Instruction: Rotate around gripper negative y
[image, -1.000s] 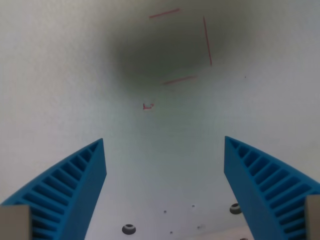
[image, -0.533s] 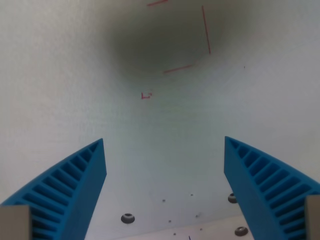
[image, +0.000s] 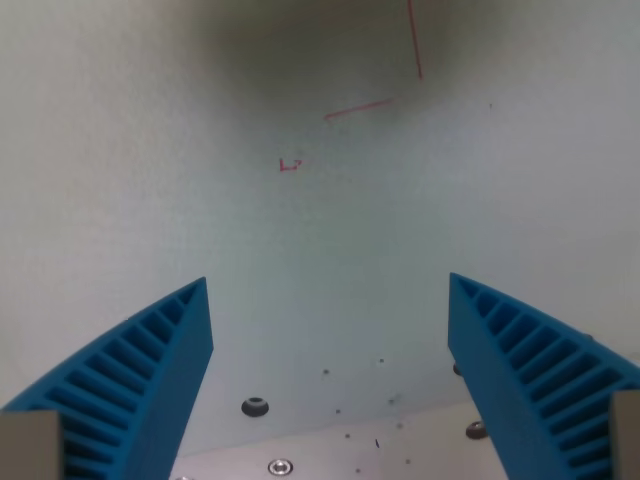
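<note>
My gripper (image: 328, 290) is open, its two blue ribbed fingers (image: 150, 380) rising from the lower corners of the wrist view with nothing between them. Below lies a pale white tabletop (image: 200, 200). Thin red lines (image: 415, 45) of a drawn square sit at the top of the view, partly cut off, inside a dark shadow (image: 300, 40). A small red mark (image: 290, 165) lies just below them.
Several screw heads show near the bottom: one (image: 255, 406) at lower left, one (image: 280, 467) on a lighter strip along the bottom edge, one (image: 476, 430) by the right finger. Small dark specks dot the surface nearby.
The whole scene has slid upward in the view, so the camera has tilted: the red square and shadow are leaving at the top and more of the bottom strip shows. The fingers keep their spacing.
</note>
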